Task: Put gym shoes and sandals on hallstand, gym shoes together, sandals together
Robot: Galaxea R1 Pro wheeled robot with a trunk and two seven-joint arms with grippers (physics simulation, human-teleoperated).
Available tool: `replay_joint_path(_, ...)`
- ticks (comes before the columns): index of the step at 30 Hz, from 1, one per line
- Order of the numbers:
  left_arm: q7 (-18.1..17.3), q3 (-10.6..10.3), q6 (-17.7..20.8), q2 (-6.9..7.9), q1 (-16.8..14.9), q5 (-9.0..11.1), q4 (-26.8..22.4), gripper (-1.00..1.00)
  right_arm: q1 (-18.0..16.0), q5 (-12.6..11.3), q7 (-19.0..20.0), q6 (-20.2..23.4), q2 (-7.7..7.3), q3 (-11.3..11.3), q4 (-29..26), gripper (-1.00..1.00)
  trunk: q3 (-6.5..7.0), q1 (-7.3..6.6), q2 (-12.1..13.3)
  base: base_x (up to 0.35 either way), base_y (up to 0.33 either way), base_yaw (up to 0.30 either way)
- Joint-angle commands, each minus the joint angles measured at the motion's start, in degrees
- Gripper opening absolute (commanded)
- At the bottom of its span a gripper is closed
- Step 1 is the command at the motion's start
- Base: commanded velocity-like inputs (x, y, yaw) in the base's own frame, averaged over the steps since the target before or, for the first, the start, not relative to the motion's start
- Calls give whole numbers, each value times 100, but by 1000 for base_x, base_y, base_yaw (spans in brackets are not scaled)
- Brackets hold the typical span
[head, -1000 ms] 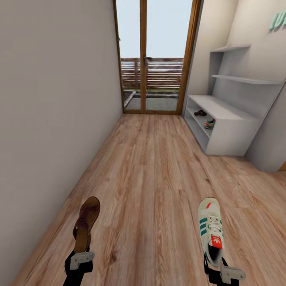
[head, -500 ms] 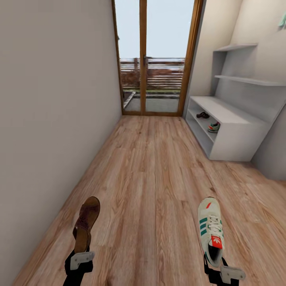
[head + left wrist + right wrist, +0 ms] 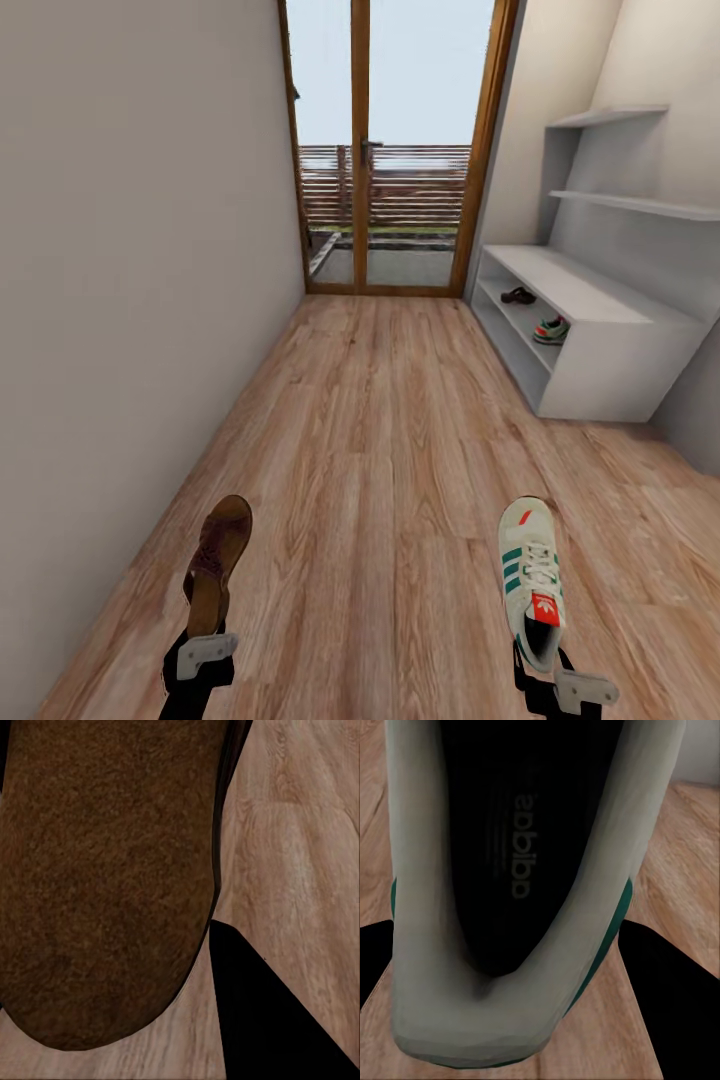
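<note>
My left gripper (image 3: 203, 638) is shut on a brown sandal (image 3: 218, 562), held above the corridor floor (image 3: 380, 450); its dark sole (image 3: 105, 877) fills much of the left wrist view. My right gripper (image 3: 548, 668) is shut on a white gym shoe (image 3: 530, 575) with green stripes; its dark inside (image 3: 510, 847) faces the right wrist camera. The pale-grey hallstand (image 3: 600, 300) stands ahead on the right. On its upper open shelf lie the other sandal (image 3: 518, 295) and, nearer me, the other gym shoe (image 3: 552, 329).
A plain wall (image 3: 130, 250) runs along the left of the corridor. A glass door with a wooden frame (image 3: 362, 150) closes the far end. Two floating shelves (image 3: 640, 205) hang above the hallstand's bench top. Wood flooring stretches between me and the hallstand.
The whole view has shifted: the hallstand now sits further right and a little lower in the picture. Both grippers keep their shoes in the same place in the view.
</note>
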Motion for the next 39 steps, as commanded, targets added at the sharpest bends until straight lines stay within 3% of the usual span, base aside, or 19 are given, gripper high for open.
replay_joint_path(1, 60, -44, -14, 9, -5, 0, -2, -100, -4, -48, -18, -15, -2, 49, -1, -100, -5, 2, -2, 339, 0, 0)
replay_joint_path(39, 61, -44, -22, 9, -5, 1, -2, -100, -2, -48, -18, -15, -2, 49, -1, -100, -5, 2, -2, 339, 0, 0)
